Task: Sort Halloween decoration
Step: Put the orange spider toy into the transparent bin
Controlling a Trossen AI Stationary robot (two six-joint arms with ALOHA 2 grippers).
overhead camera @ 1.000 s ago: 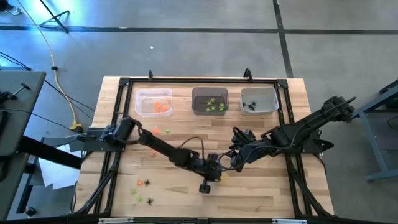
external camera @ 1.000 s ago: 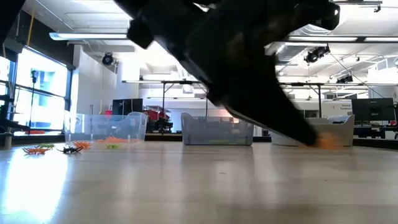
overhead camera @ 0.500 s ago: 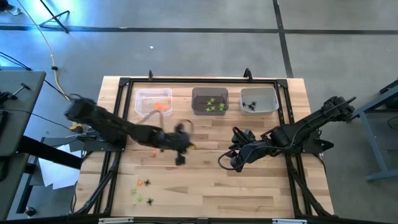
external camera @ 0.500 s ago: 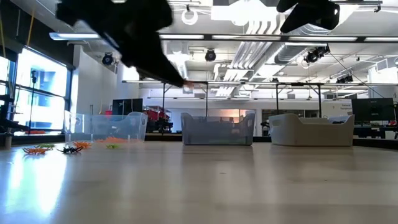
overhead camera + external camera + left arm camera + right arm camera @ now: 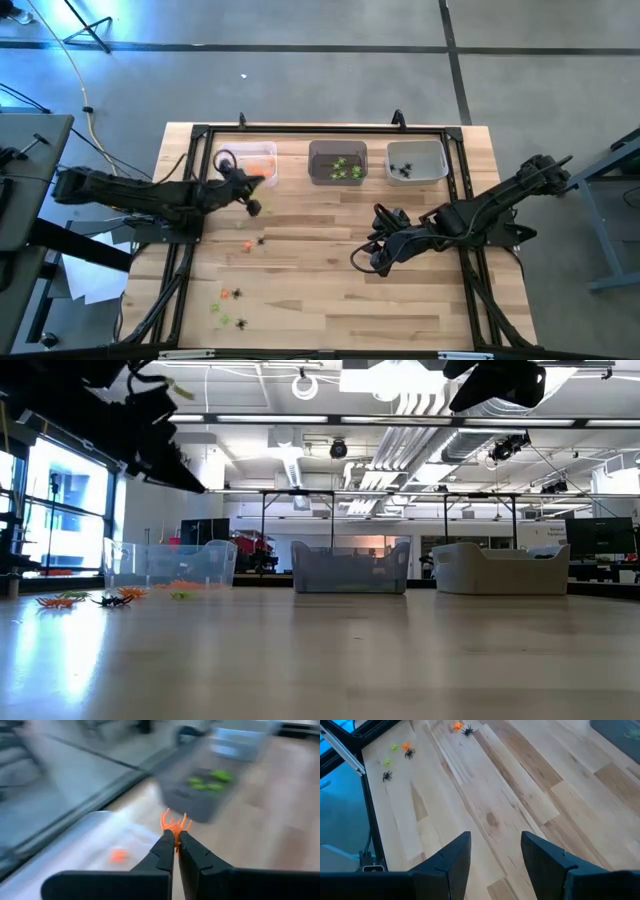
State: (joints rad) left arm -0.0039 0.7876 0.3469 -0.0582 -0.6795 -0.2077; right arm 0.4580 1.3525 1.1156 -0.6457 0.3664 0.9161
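Note:
My left gripper (image 5: pixel 175 839) is shut on a tiny orange spider-shaped trinket (image 5: pixel 174 823). It hovers by the near right corner of the left translucent bin (image 5: pixel 247 160), which holds orange pieces. The middle bin (image 5: pixel 337 162) holds lime-green pieces and the right bin (image 5: pixel 417 160) holds black spiders. Loose trinkets lie flat on the wood: an orange one and a black one (image 5: pixel 252 244) left of centre, and several more (image 5: pixel 228 306) near the front left. My right gripper (image 5: pixel 495 845) stands open above the table's middle (image 5: pixel 365 262), with nothing between its fingers. My left gripper pinches the orange trinket's body (image 5: pixel 175 831) between its two fingers, at their free ends. The legs stick out past the fingertips (image 5: pixel 166 840). The fingers come from the table's left, slanting a little down. The trinket is lifted clear of the table, over the left bin's edge.
A black metal frame (image 5: pixel 300 130) runs around the work area. Bare wood (image 5: pixel 330 310) spreads across the table's near middle and right. In the low view the three bins (image 5: pixel 350 568) stand in a row at the far side, with trinkets (image 5: pixel 110 600) at the left.
My left gripper, shut on the orange trinket all the while, has swung from the table's near middle toward the left and far edges, up to the left bin. It rose and rolled on the way. The trinket was lifted clear of the wood.

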